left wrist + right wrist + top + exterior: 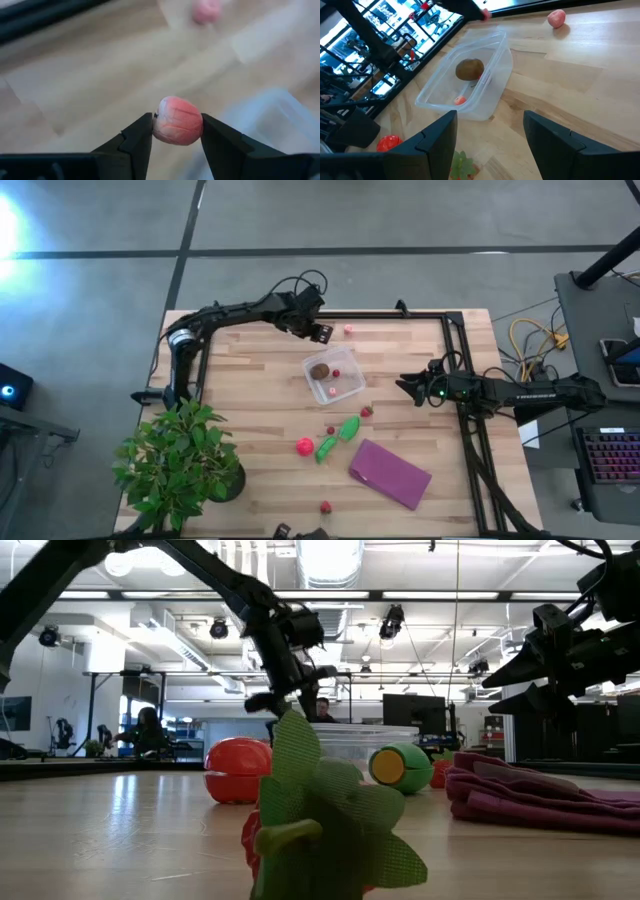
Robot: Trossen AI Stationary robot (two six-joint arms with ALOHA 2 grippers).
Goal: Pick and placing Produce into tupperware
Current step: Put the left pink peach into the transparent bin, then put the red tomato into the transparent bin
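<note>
Above wooden table [250, 395], left gripper [176, 131] clamped on 1 pink fruit [178, 121], tupperware [334, 376] just beside

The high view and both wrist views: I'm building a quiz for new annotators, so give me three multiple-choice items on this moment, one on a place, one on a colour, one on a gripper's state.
1. Where is the brown ball?
A. inside the tupperware
B. on the purple cloth
C. beside the potted plant

2. What colour is the piece between the left gripper's fingers?
A. bright green
B. pinkish red
C. brown

3. How does the right gripper stand?
A. shut on a green pod
B. shut on the tupperware's rim
C. open, holding nothing

Answers:
1. A: the brown ball lies within the walls of the tupperware, next to a small red piece.
2. B: the left wrist view shows the left gripper clamped on a pinkish-red piece.
3. C: the right gripper has its fingers spread wide with a strawberry on the table showing between them.
</note>
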